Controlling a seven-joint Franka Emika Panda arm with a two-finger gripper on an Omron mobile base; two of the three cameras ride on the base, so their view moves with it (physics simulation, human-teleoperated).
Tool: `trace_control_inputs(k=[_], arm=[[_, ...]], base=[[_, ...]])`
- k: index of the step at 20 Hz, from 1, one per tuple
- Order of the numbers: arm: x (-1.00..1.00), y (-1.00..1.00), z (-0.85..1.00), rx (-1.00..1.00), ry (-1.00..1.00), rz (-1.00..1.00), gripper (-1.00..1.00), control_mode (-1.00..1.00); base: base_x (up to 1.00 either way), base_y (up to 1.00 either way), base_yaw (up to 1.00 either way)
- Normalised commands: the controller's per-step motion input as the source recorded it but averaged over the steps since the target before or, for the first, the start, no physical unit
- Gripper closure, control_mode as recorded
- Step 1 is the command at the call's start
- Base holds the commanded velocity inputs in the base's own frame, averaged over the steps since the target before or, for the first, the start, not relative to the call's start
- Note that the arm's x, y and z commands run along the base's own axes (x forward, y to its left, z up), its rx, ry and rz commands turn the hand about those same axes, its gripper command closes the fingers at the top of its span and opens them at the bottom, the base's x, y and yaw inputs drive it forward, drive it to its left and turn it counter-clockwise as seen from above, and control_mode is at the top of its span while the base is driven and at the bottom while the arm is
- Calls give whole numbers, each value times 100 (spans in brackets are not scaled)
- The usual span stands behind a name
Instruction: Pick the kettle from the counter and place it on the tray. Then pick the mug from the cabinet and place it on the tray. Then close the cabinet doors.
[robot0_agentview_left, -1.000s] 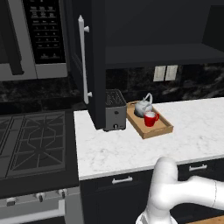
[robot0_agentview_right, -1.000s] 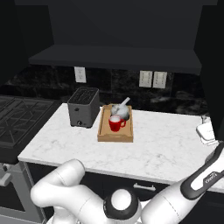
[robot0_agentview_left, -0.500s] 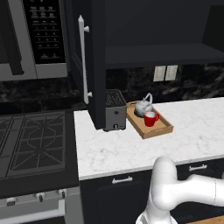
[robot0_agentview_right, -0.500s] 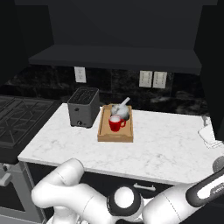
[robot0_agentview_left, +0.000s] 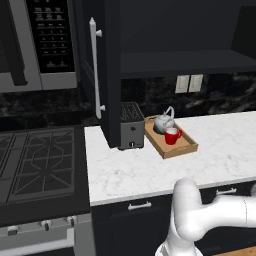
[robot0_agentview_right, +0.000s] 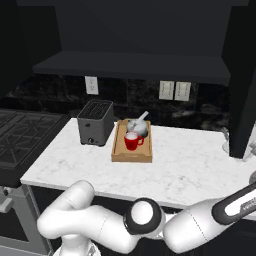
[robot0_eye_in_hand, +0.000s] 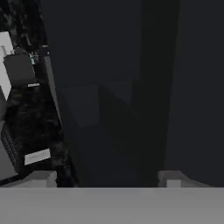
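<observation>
The silver-grey kettle (robot0_agentview_left: 163, 121) (robot0_agentview_right: 138, 127) and the red mug (robot0_agentview_left: 172, 136) (robot0_agentview_right: 132, 141) both rest in the wooden tray (robot0_agentview_left: 184, 148) (robot0_agentview_right: 131, 156), which lies on the white marble counter (robot0_agentview_left: 150, 172) (robot0_agentview_right: 190, 170). Above it the black cabinet (robot0_agentview_left: 185, 62) (robot0_agentview_right: 135, 65) stands with both doors swung out: the left door (robot0_agentview_left: 102, 75) with its silver bar handle (robot0_agentview_left: 93, 67), and the right door (robot0_agentview_right: 243, 100). In the hand view my gripper (robot0_eye_in_hand: 107, 178) is open, its fingertips (robot0_eye_in_hand: 41, 177) far apart, facing a flat dark panel close ahead with nothing between them.
A boxy toaster (robot0_agentview_left: 131, 126) (robot0_agentview_right: 95, 121) stands just left of the tray. The black stovetop (robot0_agentview_left: 35, 160) and the microwave (robot0_agentview_left: 42, 45) lie further left. My pale gripper is over the counter, half behind the right door. My arm (robot0_agentview_right: 200, 230) reaches off to the right.
My forearm has dropped lower toward the right edge of the right base view. The right door now covers more of my gripper. Kettle, mug and tray have not moved.
</observation>
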Motion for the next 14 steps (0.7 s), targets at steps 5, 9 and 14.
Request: trace_control_inputs(k=[5,9,14], arm=[[0,58,32,-25,0,-6,-100,-100],[0,71,17,-20,0,-15,-100,-100],[2,80,0,-12,0,-30,-100,-100]], base=[[0,0,0],[0,0,0],[0,0,0]])
